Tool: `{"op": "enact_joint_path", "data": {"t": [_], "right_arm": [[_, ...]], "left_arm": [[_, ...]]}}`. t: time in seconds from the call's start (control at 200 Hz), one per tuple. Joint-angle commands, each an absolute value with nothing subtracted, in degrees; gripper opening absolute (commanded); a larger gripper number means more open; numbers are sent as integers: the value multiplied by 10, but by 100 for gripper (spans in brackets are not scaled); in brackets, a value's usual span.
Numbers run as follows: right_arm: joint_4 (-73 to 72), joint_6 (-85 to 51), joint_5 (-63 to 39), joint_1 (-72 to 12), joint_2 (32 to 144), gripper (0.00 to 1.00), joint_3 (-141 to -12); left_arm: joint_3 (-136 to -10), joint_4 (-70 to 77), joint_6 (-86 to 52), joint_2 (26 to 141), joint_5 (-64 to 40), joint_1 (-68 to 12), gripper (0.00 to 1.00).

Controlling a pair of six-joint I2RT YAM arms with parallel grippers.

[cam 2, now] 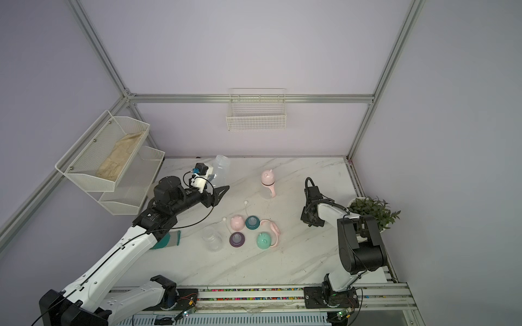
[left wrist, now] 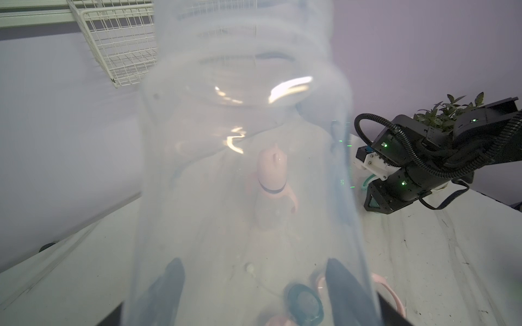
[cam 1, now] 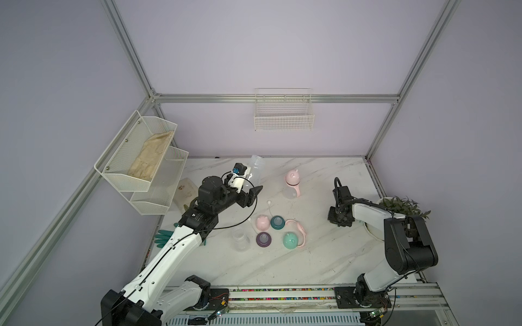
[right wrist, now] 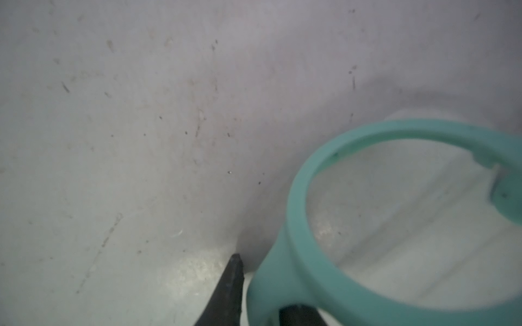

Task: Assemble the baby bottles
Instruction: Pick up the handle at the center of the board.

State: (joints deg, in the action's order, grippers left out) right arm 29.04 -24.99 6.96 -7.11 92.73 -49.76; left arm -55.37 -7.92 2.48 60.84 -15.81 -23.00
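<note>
My left gripper (left wrist: 254,264) is shut on a clear bottle body (left wrist: 243,158), held tilted above the table's back left, as seen in a top view (cam 1: 255,169). My right gripper (right wrist: 265,282) points down at the table's right side and is closing on a handle of the mint ring (right wrist: 299,197). An assembled pink-capped bottle (cam 1: 292,185) stands at the back. Mid-table lie a pink cap (cam 1: 262,223), teal collar (cam 1: 277,222), purple collar (cam 1: 263,239), mint cap (cam 1: 291,240), pink ring (cam 1: 299,230), a second clear bottle (cam 1: 240,238) and two straws (cam 1: 269,209).
A green glove (cam 1: 163,237) lies under the left arm. A potted plant (cam 1: 404,209) stands at the right edge behind the right arm. A two-tier mesh shelf (cam 1: 135,158) hangs on the left wall and a wire basket (cam 1: 284,113) on the back wall.
</note>
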Motion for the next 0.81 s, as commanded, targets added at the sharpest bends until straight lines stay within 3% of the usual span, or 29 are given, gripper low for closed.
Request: {"op": "enact_joint_path", "data": {"t": [0.0,0.095,0.27,0.4,0.565,0.72,0.8], "right_arm": [[277,-248,58,-68,938,11,-502],[289,-233,35,-69,922,0,-506],[344,-157,-53,-69,837,0,-556],[358,-142,-182,-69,752,0,-621],[271,-207,-400,-69,711,0,-686],[70,-316,-612,-75,722,0,-714],[-2,-359,-658,-101,736,0,-733]], "left_arm": [[-534,-60,26,599,-152,-229,0],[-535,-61,25,607,-154,-229,0],[-544,-57,25,628,-190,-229,0],[-547,-38,27,645,-259,-229,0],[-557,-17,32,664,-356,-229,0],[-560,16,25,669,-457,-229,0],[-561,34,21,671,-494,-229,0]]}}
